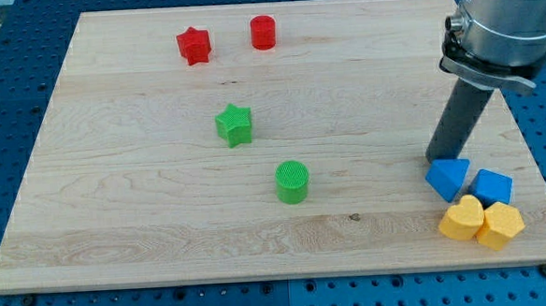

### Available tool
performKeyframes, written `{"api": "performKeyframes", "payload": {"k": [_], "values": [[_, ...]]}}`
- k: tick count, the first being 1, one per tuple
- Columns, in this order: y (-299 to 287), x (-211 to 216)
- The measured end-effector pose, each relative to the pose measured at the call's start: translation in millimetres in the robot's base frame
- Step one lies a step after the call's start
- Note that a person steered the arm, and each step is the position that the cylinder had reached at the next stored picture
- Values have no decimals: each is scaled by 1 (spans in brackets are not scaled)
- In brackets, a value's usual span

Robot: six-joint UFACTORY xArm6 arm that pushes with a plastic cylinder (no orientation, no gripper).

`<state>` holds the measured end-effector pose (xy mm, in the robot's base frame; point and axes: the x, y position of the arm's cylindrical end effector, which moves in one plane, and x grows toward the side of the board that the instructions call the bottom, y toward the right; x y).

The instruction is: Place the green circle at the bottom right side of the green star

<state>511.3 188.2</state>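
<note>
Camera view, nearest first: yellow blocks (pixel 481 221), blue blocks (pixel 468 181), my tip (pixel 439 156) touching them; there is no hand. Green circle (pixel 292 182) already sits lower-right of green star (pixel 234 124); another shove risks displacing it.

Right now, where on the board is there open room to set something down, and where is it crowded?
Bare wood spans the view's left edge and the bottom left, below the green circle and green star. The middle right is open too. Crowded: the bottom right corner, where my tip stands by the blue and yellow blocks.
</note>
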Motion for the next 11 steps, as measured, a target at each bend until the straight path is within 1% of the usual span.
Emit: {"api": "performKeyframes", "payload": {"k": [2,4,5,6,7,8,9,11], "values": [[-5,8],[-61,5],[-104,12],[-138,42],[-163,64],[-199,61],[-201,29],[-200,21]]}}
